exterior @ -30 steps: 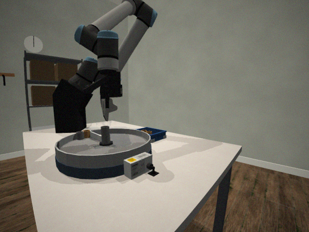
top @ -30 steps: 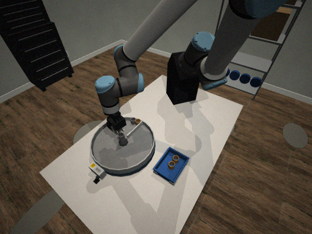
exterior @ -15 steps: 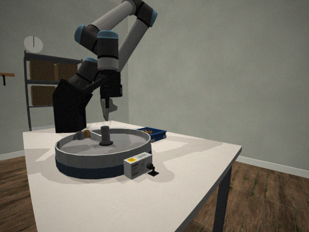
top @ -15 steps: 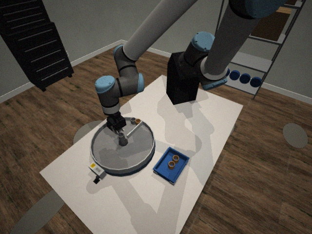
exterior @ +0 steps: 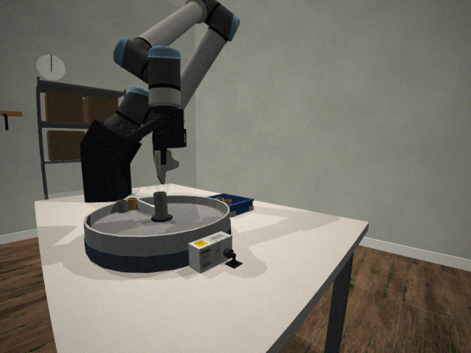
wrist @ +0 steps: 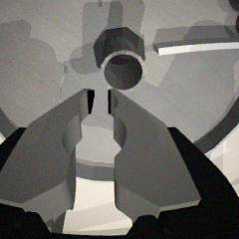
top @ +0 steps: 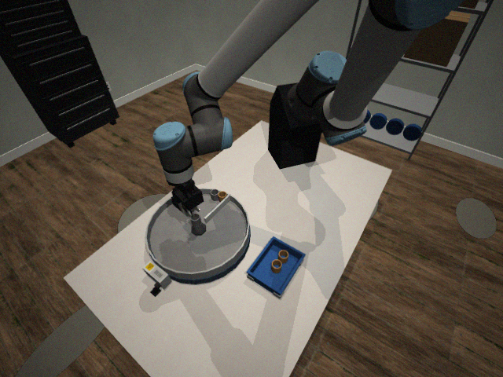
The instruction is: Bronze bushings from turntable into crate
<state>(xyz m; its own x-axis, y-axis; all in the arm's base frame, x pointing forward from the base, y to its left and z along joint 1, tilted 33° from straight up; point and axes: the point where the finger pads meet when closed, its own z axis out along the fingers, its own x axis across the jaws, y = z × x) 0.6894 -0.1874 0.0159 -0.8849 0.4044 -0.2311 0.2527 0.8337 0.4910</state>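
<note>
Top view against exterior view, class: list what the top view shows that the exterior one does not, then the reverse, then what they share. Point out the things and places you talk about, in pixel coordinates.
Only the top view: a black drawer cabinet (top: 68,81) and a row of blue round objects (top: 395,126) on the rack.

Only the exterior view: a round wall clock (exterior: 43,66) and a table leg (exterior: 338,300).

Both: the turntable (top: 174,227) (exterior: 151,245) (wrist: 194,100) with one bronze bushing (top: 222,196) (exterior: 132,204) (wrist: 237,24) beside a steel bushing (top: 214,195) (exterior: 121,206) (wrist: 235,4), and a blue crate (top: 264,269) (exterior: 243,207) holding bronze bushings.
</note>
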